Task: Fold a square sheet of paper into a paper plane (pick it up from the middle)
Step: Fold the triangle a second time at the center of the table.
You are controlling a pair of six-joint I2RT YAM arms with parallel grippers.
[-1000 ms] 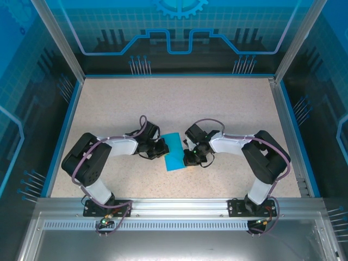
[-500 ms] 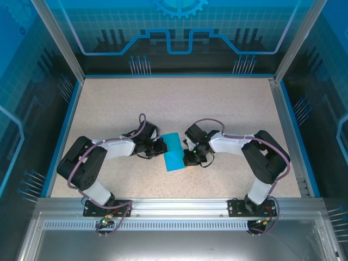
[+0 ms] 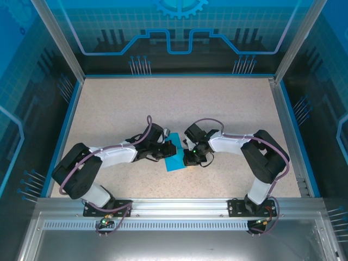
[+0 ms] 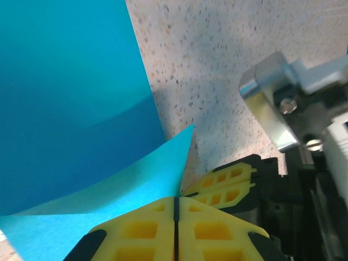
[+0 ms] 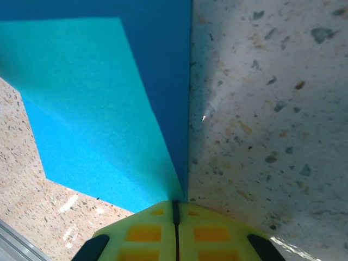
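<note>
The square sheet of paper (image 3: 175,162) is bright cyan-blue and lies partly folded on the speckled table between both arms. My left gripper (image 3: 167,150) is over the sheet's left part. In the left wrist view its yellow fingers (image 4: 141,228) are shut, with a raised pointed flap of the paper (image 4: 109,190) running into their tips. My right gripper (image 3: 187,159) sits at the sheet's right edge, shut. The paper (image 5: 92,103) runs into the seam of the right gripper (image 5: 175,202). The right gripper's yellow fingers (image 4: 225,182) show just beyond the left gripper's tips, almost touching.
The speckled beige table (image 3: 217,109) is ringed by blue edging and transparent blue walls (image 3: 179,32). An aluminium rail (image 3: 179,206) carrying both arm bases runs along the near edge. The right arm's metal wrist bracket (image 4: 266,103) stands close by.
The left arm has stretched to the right, carrying its gripper from the sheet's left edge over the paper towards the right gripper. The right arm has stayed put.
</note>
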